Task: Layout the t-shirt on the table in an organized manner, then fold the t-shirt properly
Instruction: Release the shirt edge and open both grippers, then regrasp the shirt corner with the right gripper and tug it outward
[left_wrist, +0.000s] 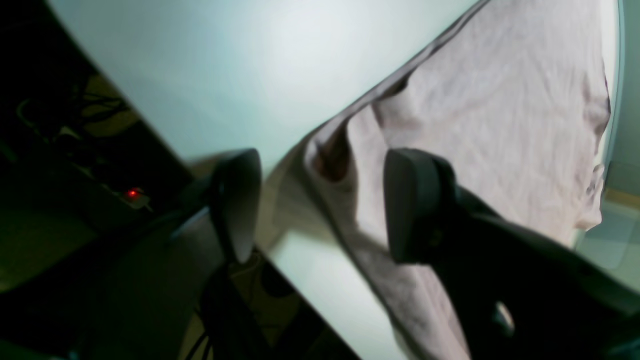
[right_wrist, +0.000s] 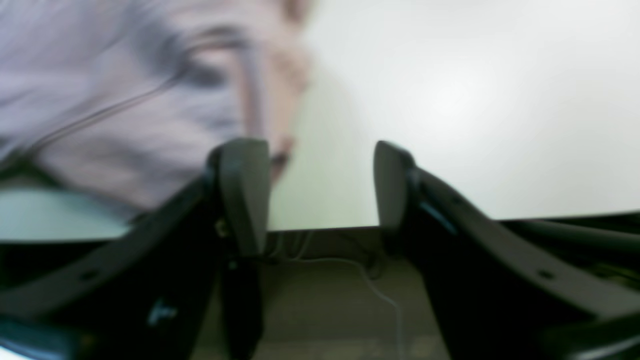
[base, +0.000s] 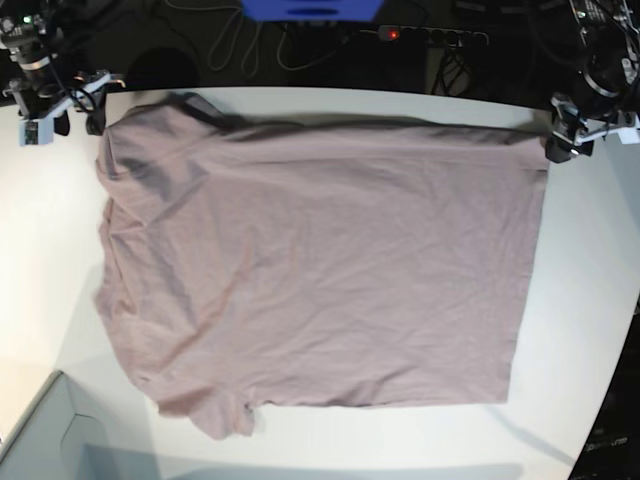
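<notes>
Found a grey box corner (base: 35, 435) at the near left, apart from the cloth. Just beyond it, noted the t-shirt (base: 320, 260) lying spread on the white bench (base: 585, 330), filling most of its middle, with the near sleeve (base: 215, 415) bunched and curled at the near left. Read the long axis as running left to right: shoulders and sleeves at the left, straight hem at the right. Judged the cloth soft, thin and matte, a dusty mauve crossed by fine wrinkles, heavier creases gathered toward the left shoulder; bench smooth, matte and curved along its right edge.

At the far edge, placed both hands at the shirt's two far corners. Saw the left hand (base: 558, 148) at the far right, just beside the hem corner, jaws wide apart and gripping nothing; in its wrist view, only a rumpled hem edge lying past the dark rounded pads. Saw the right hand (base: 92, 118) at the far left by the shoulder, likewise spread wide and empty, bare bench and its rim showing through the gap, blurred cloth off to one side.

Judged the layout largely done apart from that near sleeve. Reckoned the left hand nearer its own far corner than the right hand to its own, with the rest of the shirt lying nearward of both, so that a fold would likely carry the far edge toward the near one, across the long axis.
</notes>
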